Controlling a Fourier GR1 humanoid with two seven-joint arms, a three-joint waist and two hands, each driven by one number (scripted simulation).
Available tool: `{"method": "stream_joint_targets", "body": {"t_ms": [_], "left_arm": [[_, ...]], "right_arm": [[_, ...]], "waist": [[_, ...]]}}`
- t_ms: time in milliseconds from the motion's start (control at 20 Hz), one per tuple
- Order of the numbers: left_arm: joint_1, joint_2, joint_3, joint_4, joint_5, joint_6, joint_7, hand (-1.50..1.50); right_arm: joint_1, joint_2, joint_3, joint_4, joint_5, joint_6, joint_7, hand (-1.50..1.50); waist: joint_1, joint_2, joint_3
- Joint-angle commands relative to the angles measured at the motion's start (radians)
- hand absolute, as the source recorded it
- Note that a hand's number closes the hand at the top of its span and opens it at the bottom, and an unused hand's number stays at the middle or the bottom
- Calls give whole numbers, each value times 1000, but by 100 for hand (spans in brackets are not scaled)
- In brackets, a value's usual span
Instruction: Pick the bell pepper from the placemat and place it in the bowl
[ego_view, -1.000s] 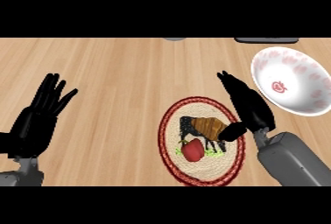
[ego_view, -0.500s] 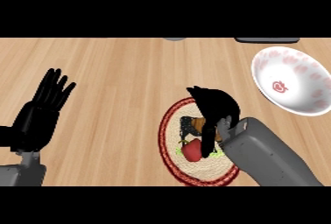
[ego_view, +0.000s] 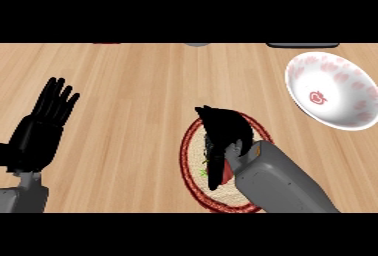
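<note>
A round woven placemat (ego_view: 186, 161) with a red rim lies at the counter's lower middle. My right hand (ego_view: 225, 131) hangs low over it, fingers pointing down and thumb (ego_view: 215, 175) stretched toward me. It hides nearly all of the bell pepper (ego_view: 228, 172); only a red sliver and a bit of green show beside the wrist. I cannot see any finger curled round the pepper. The white bowl (ego_view: 347, 102) with red marks stands tilted at the upper right, apart from the hand. My left hand (ego_view: 37, 136) rests open at the left edge, fingers up.
The light wooden counter (ego_view: 140, 85) spreads between the hands. Along its far edge, a dark flat object (ego_view: 303, 45) and a small grey one (ego_view: 198, 44) are cut off by the view.
My right hand swung left from beside the placemat to over it and came down onto the pepper, now hiding it. The left hand barely shifted.
</note>
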Motion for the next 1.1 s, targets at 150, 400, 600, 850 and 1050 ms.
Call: {"method": "stream_joint_targets", "body": {"t_ms": [150,400,600,850,1050], "left_arm": [[-70,-25,8,108,-44,8,-38,0],[43,-52,-15,-11,-44,-14,-27,0],[65,-79,-29,-41,-81,-2,-36,0],[8,-43,42,-25,-46,-51,21,0],[30,-48,55,-41,-44,-65,26,0]], "right_arm": [[115,10,56,-104,77,19,164,-150],[210,-41,91,-139,245,-43,2,-150],[285,-12,113,-135,339,-72,-48,-150],[293,45,68,-64,432,-63,-136,-150],[266,73,19,49,442,-33,-192,-150]], "waist": [[-15,2,0],[1,2,1],[2,2,1],[4,3,1],[7,3,1]]}}
